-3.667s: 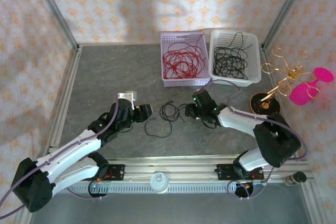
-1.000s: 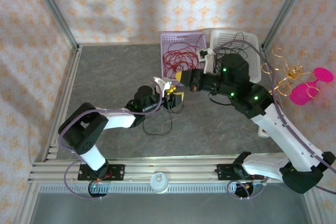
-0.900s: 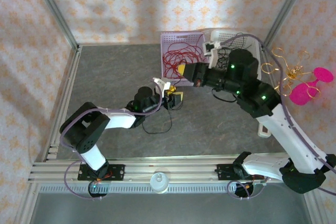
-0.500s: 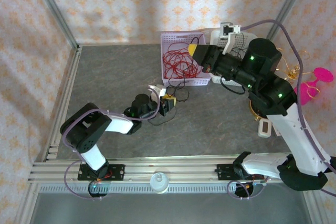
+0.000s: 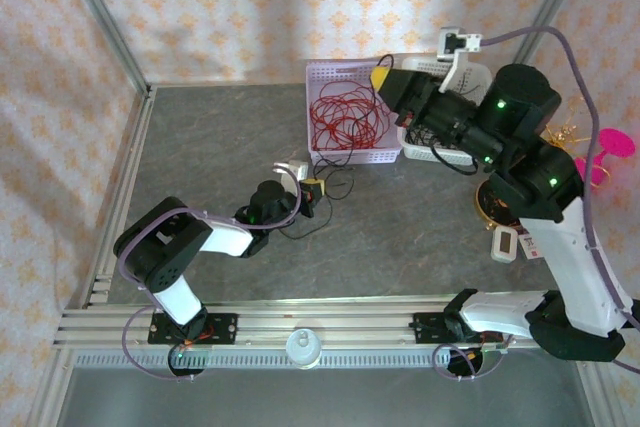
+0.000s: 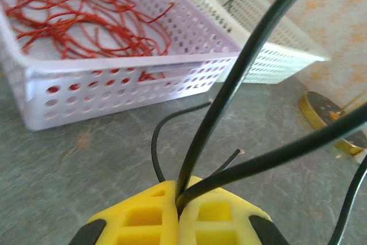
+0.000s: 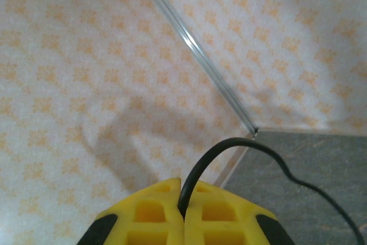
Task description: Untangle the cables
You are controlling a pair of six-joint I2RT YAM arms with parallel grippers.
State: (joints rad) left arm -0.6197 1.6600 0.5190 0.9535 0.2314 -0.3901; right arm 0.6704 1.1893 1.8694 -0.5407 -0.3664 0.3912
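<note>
A small tangle of black cables [image 5: 338,185] lies on the grey table in front of the baskets. My left gripper [image 5: 314,190] sits low at the tangle, its yellow fingertips [image 6: 143,216] shut on two black cable strands [image 6: 229,84]. My right gripper [image 5: 378,77] hangs high over the baskets, shut on one black cable [image 7: 229,147] that arcs away from its fingertips [image 7: 149,213] toward the table. Red cables [image 5: 345,115] fill the lavender basket [image 5: 352,155], which the left wrist view shows close ahead as red cables [image 6: 80,21].
A white basket [image 5: 432,153] holding black wire stands right of the lavender one, partly behind my right arm. A gold wire stand [image 5: 497,205] with pink discs [image 5: 615,142] and a small white device [image 5: 503,243] are at the right. A metal rail [image 5: 330,319] runs along the near edge.
My right gripper has risen up and back to the right, drawing its black cable with it. My left gripper has shut on the black strands and shifted right and slightly farther back.
</note>
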